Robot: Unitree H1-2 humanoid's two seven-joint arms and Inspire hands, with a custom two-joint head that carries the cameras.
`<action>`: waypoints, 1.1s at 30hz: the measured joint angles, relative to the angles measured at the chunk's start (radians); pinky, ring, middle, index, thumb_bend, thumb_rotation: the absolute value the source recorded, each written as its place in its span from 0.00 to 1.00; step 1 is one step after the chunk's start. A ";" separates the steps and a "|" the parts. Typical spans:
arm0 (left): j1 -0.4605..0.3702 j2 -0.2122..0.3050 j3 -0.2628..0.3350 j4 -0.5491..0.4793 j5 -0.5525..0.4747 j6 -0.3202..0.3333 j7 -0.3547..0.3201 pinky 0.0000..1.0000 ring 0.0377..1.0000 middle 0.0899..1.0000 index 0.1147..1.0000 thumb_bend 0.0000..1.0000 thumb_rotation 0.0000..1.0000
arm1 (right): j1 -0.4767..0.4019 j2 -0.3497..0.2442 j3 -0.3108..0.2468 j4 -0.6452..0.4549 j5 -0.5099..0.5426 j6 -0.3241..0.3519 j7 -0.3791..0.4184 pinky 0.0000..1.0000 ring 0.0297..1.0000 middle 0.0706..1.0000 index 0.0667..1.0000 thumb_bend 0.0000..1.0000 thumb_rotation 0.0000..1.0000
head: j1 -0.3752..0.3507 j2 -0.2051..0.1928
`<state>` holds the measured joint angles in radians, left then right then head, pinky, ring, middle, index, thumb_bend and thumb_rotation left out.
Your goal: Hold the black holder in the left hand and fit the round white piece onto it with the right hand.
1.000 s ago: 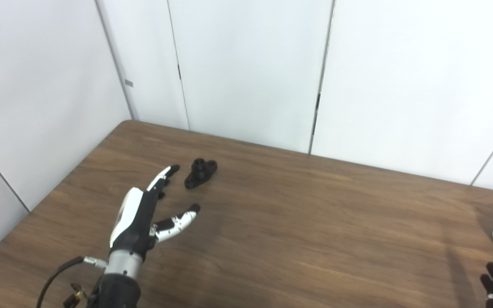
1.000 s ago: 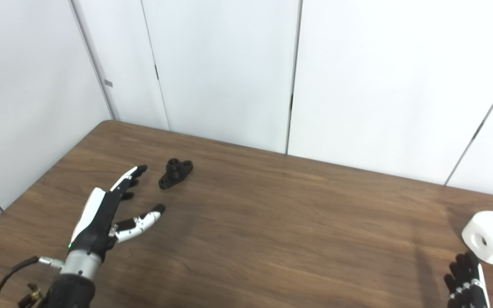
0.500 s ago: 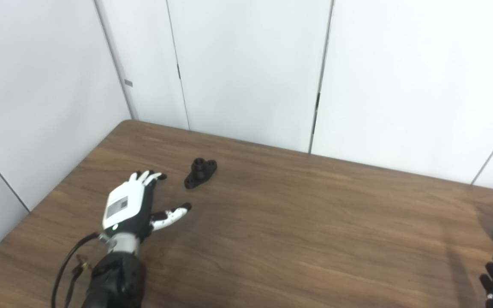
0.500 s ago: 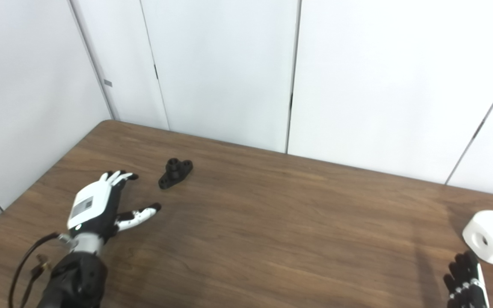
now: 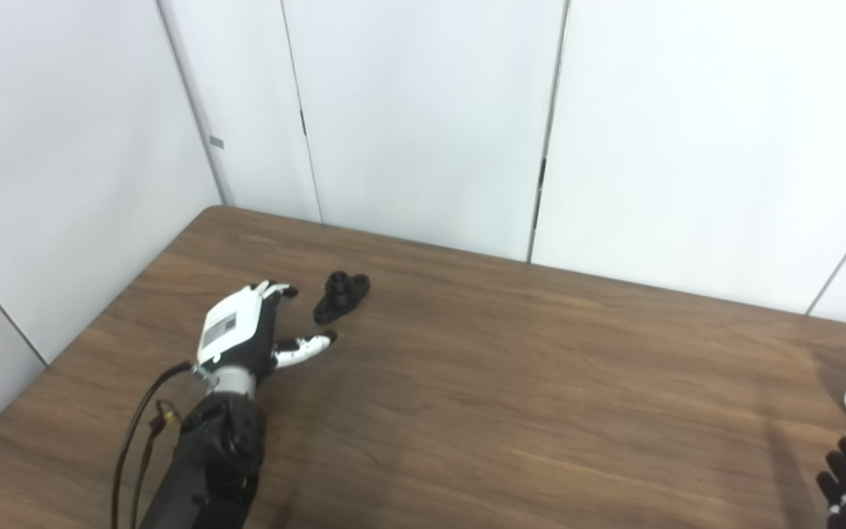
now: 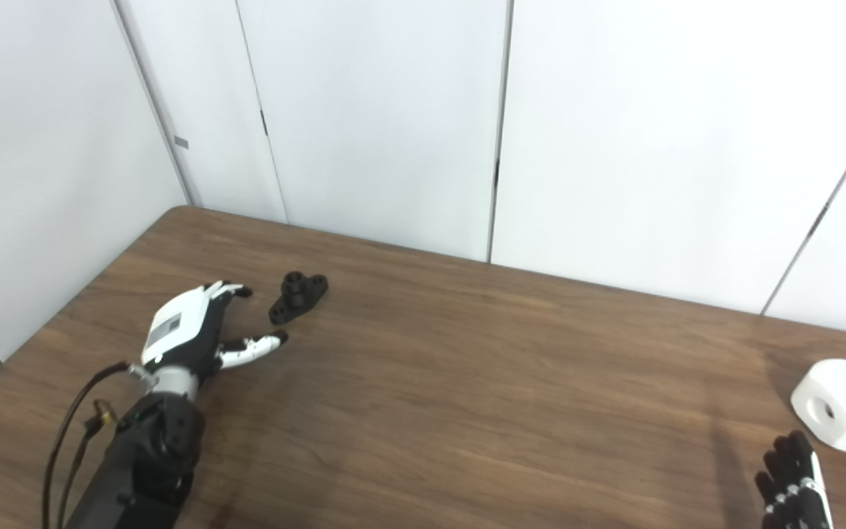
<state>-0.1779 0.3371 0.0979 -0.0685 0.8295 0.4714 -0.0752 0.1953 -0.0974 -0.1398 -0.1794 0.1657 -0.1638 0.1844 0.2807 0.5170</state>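
Black holder (image 5: pixel 341 296) lies flat on the wooden table (image 5: pixel 511 382), toward the far left part, not held by anything. Left hand (image 5: pixel 241 338) sits just beside it on the near-left side, palm down, white back facing up with a small label patch on it. Fingers (image 5: pixel 274 289) spread and pointing toward the holder, tips close to it but apart; thumb (image 5: pixel 307 344) stuck out to the right, below the holder, also not touching. Nothing in its grasp. Black forearm (image 5: pixel 210 463) with a cable (image 5: pixel 136 433) looping at the wrist comes in from the bottom left.

Round white piece (image 6: pixel 840 404) rests on the table at the far right edge, side hole visible, well apart from the holder. Right hand (image 6: pixel 792 491) only partly in frame at the bottom right corner, dark fingers pointing up, just near the white piece but not touching it; fingers look extended, holding nothing. White wall panels (image 5: pixel 423 117) behind the table.
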 measured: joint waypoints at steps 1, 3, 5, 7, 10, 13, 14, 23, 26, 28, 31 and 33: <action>-0.015 0.000 -0.005 0.022 -0.001 0.000 0.003 0.95 0.98 0.94 0.81 0.78 0.43 | 0.001 0.000 0.000 -0.001 0.000 0.002 0.000 1.00 1.00 1.00 1.00 0.71 1.00 | -0.002 0.002; -0.038 0.001 -0.012 0.058 -0.002 0.000 0.018 0.95 0.98 0.94 0.81 0.78 0.42 | 0.002 0.000 0.000 -0.004 0.000 0.004 -0.002 1.00 1.00 1.00 1.00 0.72 1.00 | -0.005 0.005; -0.053 0.001 -0.014 0.075 -0.004 0.000 0.031 0.96 0.98 0.94 0.81 0.78 0.41 | 0.004 0.000 0.000 -0.007 -0.002 0.006 -0.004 1.00 1.00 1.00 1.00 0.72 1.00 | -0.009 0.006; -0.066 0.005 -0.017 0.092 -0.006 0.000 0.038 0.96 0.98 0.94 0.80 0.78 0.40 | 0.005 0.000 0.000 -0.009 -0.005 0.006 -0.004 1.00 1.00 1.00 1.00 0.72 1.00 | -0.012 0.006; -0.084 0.014 -0.023 0.118 -0.009 0.000 0.039 0.96 0.99 0.94 0.80 0.78 0.40 | 0.006 0.000 0.000 -0.009 -0.012 0.006 -0.004 1.00 1.00 1.00 1.00 0.70 1.00 | -0.017 0.008; -0.099 0.022 -0.029 0.139 -0.009 0.000 0.039 0.96 0.99 0.95 0.80 0.78 0.41 | 0.007 0.000 0.000 -0.009 -0.012 0.006 -0.004 1.00 1.00 1.00 1.00 0.68 1.00 | -0.017 0.008; -0.103 0.023 -0.030 0.140 -0.009 0.001 0.039 0.96 0.98 0.94 0.80 0.78 0.41 | 0.007 0.000 0.000 -0.009 -0.012 0.006 -0.004 1.00 1.00 1.00 1.00 0.68 1.00 | -0.017 0.008; -0.121 0.024 -0.038 0.150 -0.009 0.001 0.027 0.95 0.98 0.93 0.79 0.78 0.43 | 0.008 0.000 0.000 -0.011 -0.011 0.006 -0.003 1.00 1.00 1.00 1.00 0.68 1.00 | -0.021 0.012; -0.121 0.024 -0.038 0.150 -0.006 0.001 0.008 0.94 0.98 0.93 0.78 0.78 0.42 | 0.009 0.000 0.000 -0.011 -0.010 0.005 -0.003 1.00 1.00 1.00 1.00 0.68 1.00 | -0.023 0.014; -0.121 0.024 -0.038 0.150 -0.002 0.001 -0.009 0.92 0.97 0.93 0.77 0.78 0.42 | 0.009 0.000 -0.001 -0.010 -0.004 0.005 0.000 1.00 1.00 1.00 1.00 0.68 1.00 | -0.023 0.015; -0.121 0.023 -0.042 0.150 -0.001 0.001 -0.010 0.91 0.97 0.93 0.75 0.78 0.39 | 0.009 0.000 -0.002 -0.011 0.002 0.004 0.003 1.00 1.00 1.00 1.00 0.69 1.00 | -0.023 0.017; -0.122 0.021 -0.044 0.150 -0.002 0.001 -0.010 0.91 0.97 0.93 0.74 0.78 0.39 | 0.009 0.000 -0.002 -0.010 0.005 0.004 0.006 1.00 1.00 1.00 1.00 0.69 1.00 | -0.023 0.020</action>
<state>-0.2998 0.3584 0.0542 0.0818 0.8279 0.4721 -0.0855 0.2045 -0.0977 -0.1418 -0.1898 0.1709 -0.1600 0.1908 0.2577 0.5369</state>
